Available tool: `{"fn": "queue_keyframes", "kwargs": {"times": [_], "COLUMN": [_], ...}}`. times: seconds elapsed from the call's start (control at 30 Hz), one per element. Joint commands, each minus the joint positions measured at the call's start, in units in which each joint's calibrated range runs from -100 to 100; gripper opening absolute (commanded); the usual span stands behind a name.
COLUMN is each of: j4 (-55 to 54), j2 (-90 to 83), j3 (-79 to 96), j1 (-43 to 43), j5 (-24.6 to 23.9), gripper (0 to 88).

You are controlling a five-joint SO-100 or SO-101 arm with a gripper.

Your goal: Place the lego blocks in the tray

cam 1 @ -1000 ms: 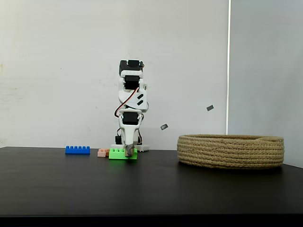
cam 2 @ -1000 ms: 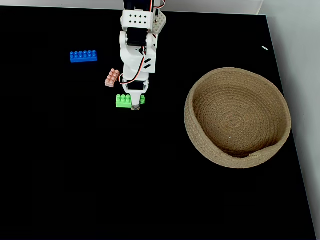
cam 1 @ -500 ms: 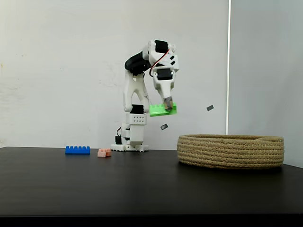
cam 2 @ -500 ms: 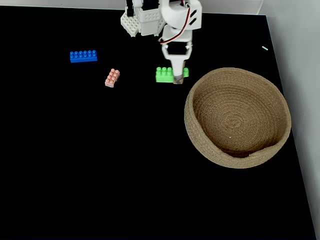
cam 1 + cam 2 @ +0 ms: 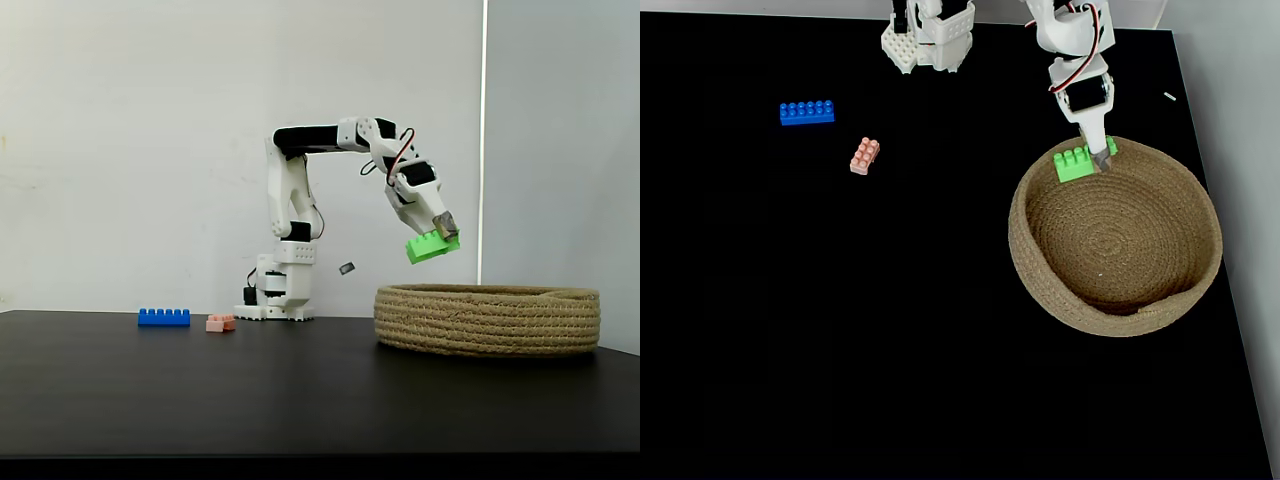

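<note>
Clamped in my claw (image 5: 446,234), the green lego brick (image 5: 431,247) hangs tilted above the rope basket's (image 5: 488,320) near-arm rim (not touching it); blue brick (image 5: 807,111) and pink brick (image 5: 865,156) lie well apart from the basket.

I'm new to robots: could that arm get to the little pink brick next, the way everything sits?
Probably yes, once the gripper drops the green brick it holds. The pink brick lies in the open on the black table, apart from the blue brick, not far from the arm's base.
</note>
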Motion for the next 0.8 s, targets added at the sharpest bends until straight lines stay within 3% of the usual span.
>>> {"fn": "queue_keyframes", "kwargs": {"times": [0.0,0.2,0.37,0.57,0.77], "j4": [-3.66,-7.41,0.01,10.92,14.25], "j2": [-5.14,-5.92,-7.55,-8.67,-8.67], "j3": [0.76,4.68,3.77,2.13,3.50], "j1": [1.44,1.94,4.90,20.40,33.43], "j5": [-2.88,-7.03,-2.93,5.81,6.98], "gripper": [19.2,25.4,28.8,32.4,33.6]}}
